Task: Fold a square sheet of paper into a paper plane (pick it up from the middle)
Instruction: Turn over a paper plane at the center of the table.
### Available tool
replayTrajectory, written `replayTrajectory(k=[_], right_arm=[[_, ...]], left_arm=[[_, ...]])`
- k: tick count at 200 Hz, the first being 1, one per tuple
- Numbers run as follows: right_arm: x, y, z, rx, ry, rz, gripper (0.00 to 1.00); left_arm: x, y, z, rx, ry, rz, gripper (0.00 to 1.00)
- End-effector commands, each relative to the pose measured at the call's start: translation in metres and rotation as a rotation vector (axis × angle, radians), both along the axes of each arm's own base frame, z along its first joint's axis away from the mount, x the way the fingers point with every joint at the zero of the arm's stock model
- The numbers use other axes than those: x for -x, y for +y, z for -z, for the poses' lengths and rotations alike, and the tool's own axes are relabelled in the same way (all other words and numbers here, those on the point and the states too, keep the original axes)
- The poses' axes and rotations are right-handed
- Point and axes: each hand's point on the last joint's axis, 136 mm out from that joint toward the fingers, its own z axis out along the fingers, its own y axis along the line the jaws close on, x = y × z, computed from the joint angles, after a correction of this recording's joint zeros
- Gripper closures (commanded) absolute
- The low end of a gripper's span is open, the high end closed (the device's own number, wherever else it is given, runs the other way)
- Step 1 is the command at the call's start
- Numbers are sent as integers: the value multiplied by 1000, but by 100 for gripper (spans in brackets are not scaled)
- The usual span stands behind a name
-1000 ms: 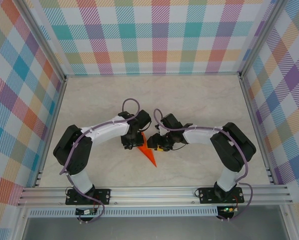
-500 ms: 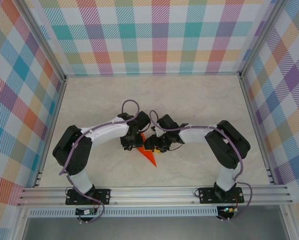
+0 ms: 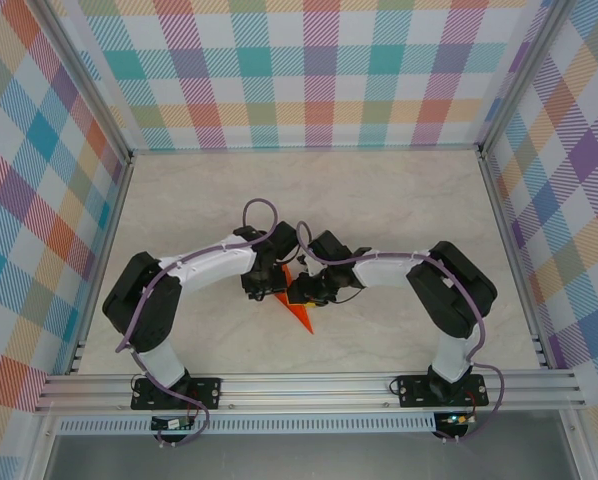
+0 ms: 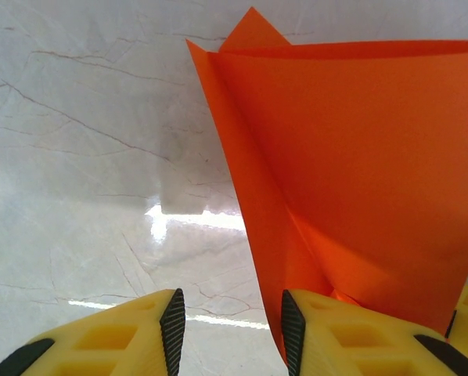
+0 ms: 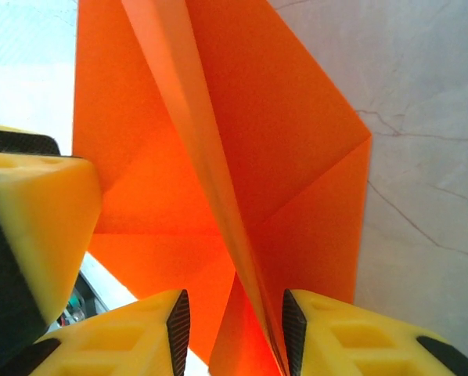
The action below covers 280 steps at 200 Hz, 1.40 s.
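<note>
The marble table sits inside plaid walls, with a metal rail along the near edge. Since a second ago the right arm has swung left, so its wrist has closed in over the paper. The left arm has barely moved. The wrists now nearly meet near the middle of the table.

The paper plane lies between them, where it was before, its pointed tip aimed near and slightly right (most of its far end is covered by the wrists).

From its own wrist camera, the right gripper has its jaws partly spread and straddles the plane's raised centre fold. The fold runs down against the right-hand pad, while the other pad stands clear of it. A yellow finger of the other tool touches the paper at the left edge of that view.

The left gripper is also partly spread, with bare table showing in the gap. The paper's edge rests against its right-hand pad, and nothing is pinched.
</note>
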Motion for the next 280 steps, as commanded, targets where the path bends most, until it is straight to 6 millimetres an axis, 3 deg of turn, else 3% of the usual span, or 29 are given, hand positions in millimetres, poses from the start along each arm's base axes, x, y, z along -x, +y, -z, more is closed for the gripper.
replayTrajectory(k=[1, 47, 72, 112, 146, 182, 280], right_arm=[[3, 2, 6, 38, -18, -37, 64], [3, 2, 8, 79, -40, -51, 70], [5, 4, 7, 97, -58, -63, 81], [-5, -8, -12, 170, -157, -15, 92], [-27, -44, -33, 343, -286, 118, 92], [-40, -74, -40, 492, -339, 218, 92], [-63, -65, -15, 573, -302, 228, 91]], left_arm=[[4, 2, -8, 16, -30, -9, 61], [5, 4, -16, 31, -61, -17, 61], [5, 8, -23, 41, -93, -36, 62], [4, 23, -48, 64, -203, -89, 62], [3, 44, -68, 66, -302, -154, 62], [7, 58, -69, 81, -325, -213, 61], [13, 65, -61, 82, -302, -232, 60]])
